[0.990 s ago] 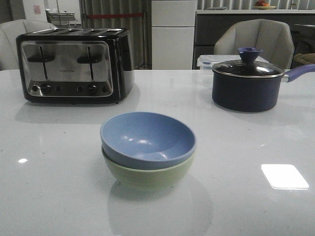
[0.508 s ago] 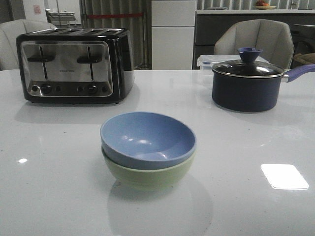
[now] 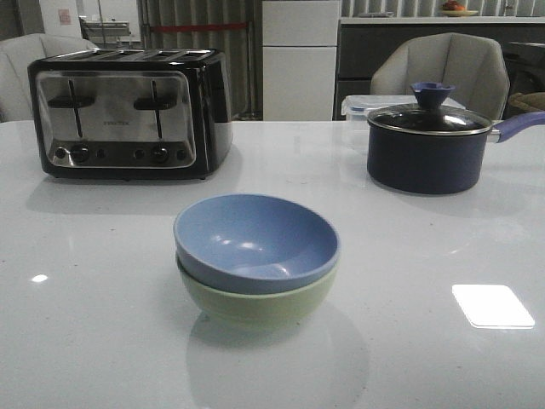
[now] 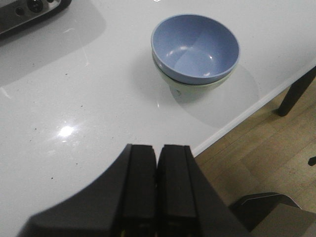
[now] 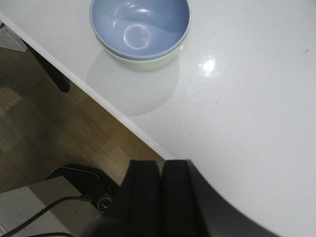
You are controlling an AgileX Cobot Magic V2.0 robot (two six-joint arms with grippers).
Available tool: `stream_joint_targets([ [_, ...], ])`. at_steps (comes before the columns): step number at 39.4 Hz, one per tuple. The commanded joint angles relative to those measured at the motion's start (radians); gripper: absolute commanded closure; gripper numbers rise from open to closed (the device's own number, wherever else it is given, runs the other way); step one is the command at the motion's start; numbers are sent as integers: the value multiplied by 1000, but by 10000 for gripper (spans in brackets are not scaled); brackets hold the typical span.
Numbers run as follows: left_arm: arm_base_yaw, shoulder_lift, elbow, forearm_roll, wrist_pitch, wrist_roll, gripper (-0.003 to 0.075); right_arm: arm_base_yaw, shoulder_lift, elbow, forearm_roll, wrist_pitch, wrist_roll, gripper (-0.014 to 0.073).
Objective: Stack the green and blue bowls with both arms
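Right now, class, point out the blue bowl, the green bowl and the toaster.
blue bowl [image 3: 255, 239], front view, on its inner wall.
green bowl [image 3: 255, 305], front view, on its outer side below the blue rim.
toaster [image 3: 119, 119], front view, on its shiny side panel.

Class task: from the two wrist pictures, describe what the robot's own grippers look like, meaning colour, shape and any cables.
The left gripper is matte black, with two flat rectangular fingers on a broad, curved black body. The right gripper looks the same: black and blocky. A thin dark cable shows near the floor below it. No markings are visible.
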Motion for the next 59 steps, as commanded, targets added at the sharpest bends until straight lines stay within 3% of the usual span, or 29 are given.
stream_joint_targets([
  [1,42,-25,-24,14,-63,-11,624,-5,0,-27,11,-54,-1,576],
  [5,112,-76,8,33,-117,-11,624,-5,0,-27,11,-54,-1,576],
  [10,212,-154,95,45,-296,-11,624,-5,0,-27,11,-54,-1,576],
  [23,466,-427,476,18,-703,-11,624,-5,0,-27,11,-54,-1,576],
  [31,566,-546,628,-41,-868,-11,624,-5,0,-27,11,-54,-1,576],
  [41,610,-590,729,-41,-1006,-11,624,-5,0,-27,11,-51,-1,576],
  [59,608,-590,727,-41,-989,-11,624,-5,0,-27,11,-49,-1,576],
])
